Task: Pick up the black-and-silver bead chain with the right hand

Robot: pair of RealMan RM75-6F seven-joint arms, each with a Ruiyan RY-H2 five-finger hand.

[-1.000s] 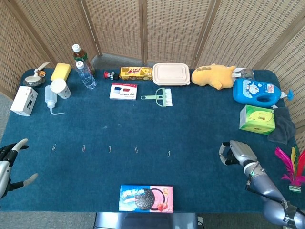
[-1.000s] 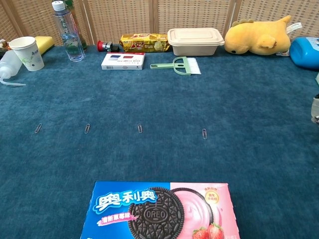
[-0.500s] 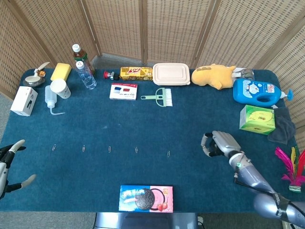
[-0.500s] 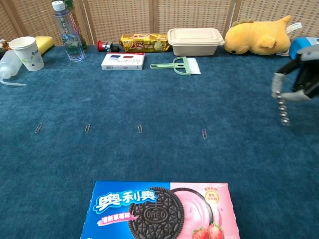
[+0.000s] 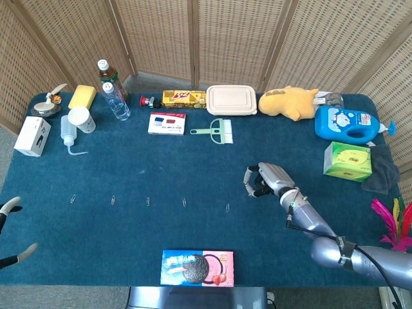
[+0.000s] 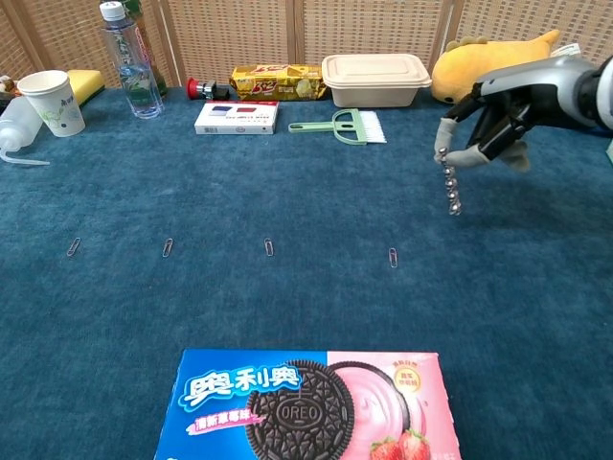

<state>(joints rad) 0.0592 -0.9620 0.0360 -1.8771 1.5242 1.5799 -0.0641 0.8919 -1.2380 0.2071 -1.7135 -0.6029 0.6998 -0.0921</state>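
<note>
At the far left edge of the head view only pale fingertips of the left hand (image 5: 9, 207) show, spread apart over the blue carpeted table (image 5: 129, 187), with nothing between them. On the table's left end lie a white box with a black print (image 5: 33, 135), a clear squeeze bottle with a bent spout (image 5: 67, 131), a white paper cup (image 5: 81, 119), a yellow sponge block (image 5: 82, 96) and a clear plastic water bottle (image 5: 116, 100) with a darker drink bottle behind it. A row of small metal paper clips (image 6: 268, 246) runs across the middle of the cloth, well apart from one another. Along the back stand a flat white box with red and blue marks (image 6: 237, 117), a yellow snack packet (image 6: 276, 82), a pale green hand brush (image 6: 351, 125) and a beige lidded food container (image 6: 374, 78). At the near edge lies a blue-and-pink Oreo biscuit box (image 6: 306, 407). Right of the last clip, the right hand (image 6: 488, 120) hangs above the cloth with its fingers curled in, pinching the top of the black-and-silver bead chain (image 6: 450, 188), which dangles straight down from the fingertips, its lower end clear of the table in the chest view. Behind it rests a yellow plush toy (image 5: 288, 102), then a blue detergent bottle (image 5: 347, 124), a green tissue box (image 5: 347, 161) and pink feathers (image 5: 389, 222) at the right edge.
</note>
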